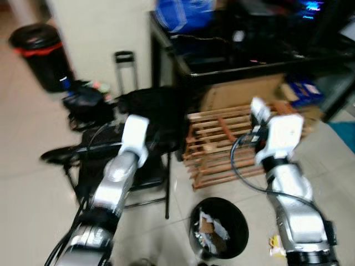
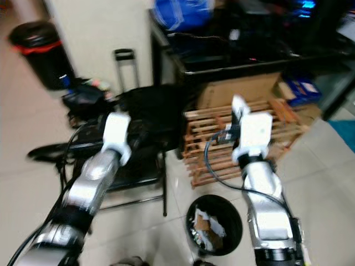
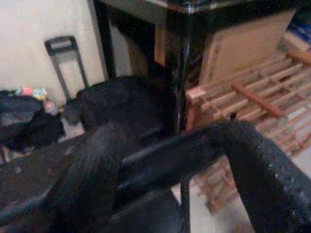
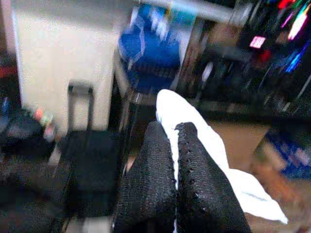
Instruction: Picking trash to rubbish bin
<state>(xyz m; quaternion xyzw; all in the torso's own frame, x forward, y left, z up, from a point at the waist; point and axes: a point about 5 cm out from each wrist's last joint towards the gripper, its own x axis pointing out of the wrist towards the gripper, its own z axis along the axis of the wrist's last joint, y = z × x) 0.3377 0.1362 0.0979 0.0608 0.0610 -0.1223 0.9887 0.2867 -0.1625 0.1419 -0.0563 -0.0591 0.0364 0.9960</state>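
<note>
Head views: pale tiled floor [image 1: 22,183], black rubbish bin [image 1: 219,227] with scraps between arms, wooden crate [image 1: 222,147] by dark table [image 1: 233,64]. Left wrist: left gripper [image 3: 160,160] spread wide. Right wrist: right gripper [image 4: 175,179] pinched on white trash [image 4: 194,126] — raised above crate.

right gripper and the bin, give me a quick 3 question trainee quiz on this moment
1. True or false: the right gripper is shut on a white piece of trash.
2. What already lies in the small black bin on the floor?
3. Which stands behind the raised right gripper: (a) wooden slat crate, (b) a sofa, (c) a fridge?

Key: 1 true. 2 crumpled paper and card scraps. 3 a.
</note>
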